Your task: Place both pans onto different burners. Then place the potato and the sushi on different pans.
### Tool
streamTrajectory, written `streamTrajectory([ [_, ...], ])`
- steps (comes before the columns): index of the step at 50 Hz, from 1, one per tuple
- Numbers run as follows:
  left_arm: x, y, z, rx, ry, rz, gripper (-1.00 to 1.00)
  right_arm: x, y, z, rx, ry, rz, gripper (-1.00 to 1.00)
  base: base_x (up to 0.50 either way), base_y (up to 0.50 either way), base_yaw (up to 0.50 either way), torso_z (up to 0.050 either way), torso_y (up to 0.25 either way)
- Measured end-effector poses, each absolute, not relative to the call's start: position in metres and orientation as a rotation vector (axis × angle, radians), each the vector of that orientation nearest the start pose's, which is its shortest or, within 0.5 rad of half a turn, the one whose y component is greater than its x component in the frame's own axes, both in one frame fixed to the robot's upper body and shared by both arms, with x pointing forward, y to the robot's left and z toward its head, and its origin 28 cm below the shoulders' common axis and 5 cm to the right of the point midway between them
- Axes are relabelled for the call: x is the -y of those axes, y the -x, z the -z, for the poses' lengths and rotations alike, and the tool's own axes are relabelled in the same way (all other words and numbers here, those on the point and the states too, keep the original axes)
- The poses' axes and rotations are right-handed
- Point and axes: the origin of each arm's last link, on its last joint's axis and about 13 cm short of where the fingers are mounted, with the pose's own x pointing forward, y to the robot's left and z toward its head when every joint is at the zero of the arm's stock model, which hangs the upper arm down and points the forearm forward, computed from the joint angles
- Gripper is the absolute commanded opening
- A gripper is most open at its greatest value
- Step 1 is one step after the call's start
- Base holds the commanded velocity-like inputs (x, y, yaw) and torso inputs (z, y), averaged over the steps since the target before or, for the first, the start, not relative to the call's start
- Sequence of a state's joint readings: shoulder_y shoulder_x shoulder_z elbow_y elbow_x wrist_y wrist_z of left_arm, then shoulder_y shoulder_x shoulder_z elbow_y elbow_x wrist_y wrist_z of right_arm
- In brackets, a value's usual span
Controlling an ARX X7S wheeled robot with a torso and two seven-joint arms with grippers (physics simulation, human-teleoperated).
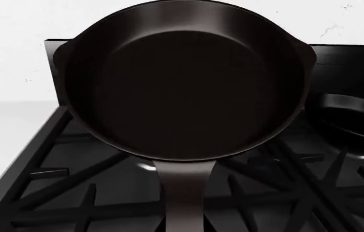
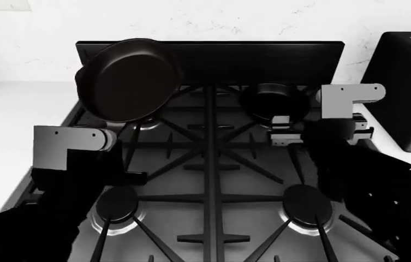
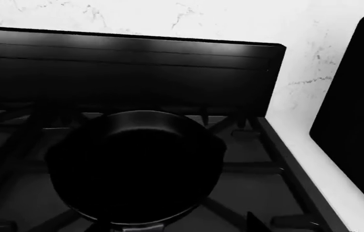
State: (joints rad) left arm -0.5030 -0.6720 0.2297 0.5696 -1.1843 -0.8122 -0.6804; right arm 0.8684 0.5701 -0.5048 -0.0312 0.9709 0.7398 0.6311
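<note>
Black pans counted: two. Large skillet (image 2: 129, 79) held tilted above rear-left burner, handle toward left claw (image 2: 111, 136), pinching it. Small pan (image 2: 273, 102) on rear-right grate; right claw (image 2: 287, 131) state untellable.

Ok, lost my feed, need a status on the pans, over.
Left gripper holds large skillet by its handle over back-left burner. Small pan on back-right grate, right gripper at its handle, grip unclear. Potato, sushi not in view.

Black arms (image 2: 59, 213), grey wrist brackets (image 2: 70, 143)
</note>
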Motion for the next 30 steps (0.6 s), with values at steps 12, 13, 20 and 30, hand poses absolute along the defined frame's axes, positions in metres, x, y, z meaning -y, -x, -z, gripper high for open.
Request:
streamTrajectory([
  [12,-0.232,-0.246,-0.194,-0.205,0.0,0.154,-1.0,0.133,-0.298,-0.206,-0.101,0.038,0.044,1.0,0.0,0.0,0.0,0.0,0.001],
  [13,-0.232,-0.248,-0.193,-0.211,-0.002,0.155,-1.0,0.133,-0.297,-0.207,-0.096,0.037,0.041,1.0,0.0,0.0,0.0,0.0,0.0],
  [20,-0.232,-0.258,-0.19,-0.252,-0.009,0.146,-1.0,0.131,-0.289,-0.215,-0.061,0.025,0.022,1.0,0.0,0.0,0.0,0.0,0.001],
  [30,-0.233,-0.274,-0.184,-0.302,-0.03,0.131,-1.0,0.126,-0.281,-0.223,-0.027,0.005,0.003,1.0,0.0,0.0,0.0,0.001,0.001],
])
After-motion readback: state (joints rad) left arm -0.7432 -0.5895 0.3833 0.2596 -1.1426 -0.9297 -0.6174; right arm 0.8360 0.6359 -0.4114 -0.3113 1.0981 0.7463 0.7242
